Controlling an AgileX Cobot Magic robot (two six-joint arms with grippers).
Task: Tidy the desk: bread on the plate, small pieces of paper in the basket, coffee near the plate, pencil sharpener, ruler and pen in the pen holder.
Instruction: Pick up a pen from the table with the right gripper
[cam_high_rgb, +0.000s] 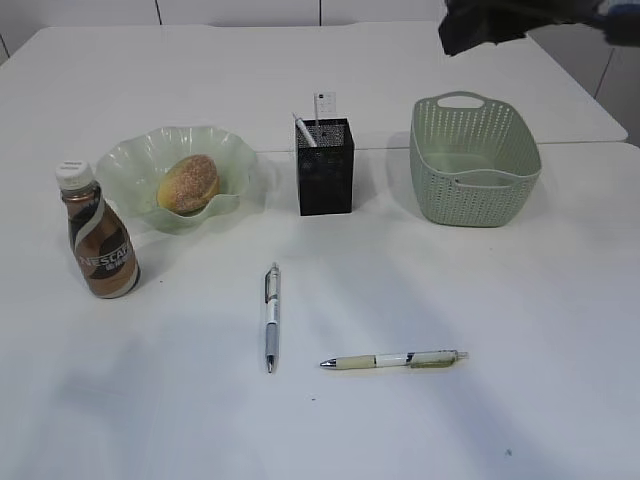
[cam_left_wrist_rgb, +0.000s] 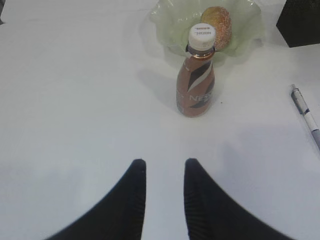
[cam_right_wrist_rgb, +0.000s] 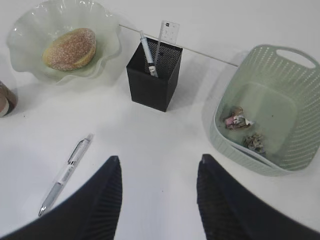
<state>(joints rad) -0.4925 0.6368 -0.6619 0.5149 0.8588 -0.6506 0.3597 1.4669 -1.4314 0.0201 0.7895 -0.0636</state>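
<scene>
Bread (cam_high_rgb: 189, 183) sitting in plate (cam_high_rgb: 140, 165) toward desk (cam_high_rgb: 500, 330) left side; coffee (cam_high_rgb: 98, 235) standing just beside plate. Ruler (cam_high_rgb: 324, 105) and one pen (cam_high_rgb: 303, 131) standing in pen holder (cam_high_rgb: 325, 170). Paper pieces (cam_right_wrist_rgb: 244, 130) lying in basket (cam_high_rgb: 475, 185). Two pens lying loose toward front edge: grey pen (cam_high_rgb: 271, 316), green pen (cam_high_rgb: 395, 359). Left gripper (cam_left_wrist_rgb: 164, 172) hovering narrowly parted, empty; right gripper (cam_right_wrist_rgb: 159, 167) hovering wide, empty.
</scene>
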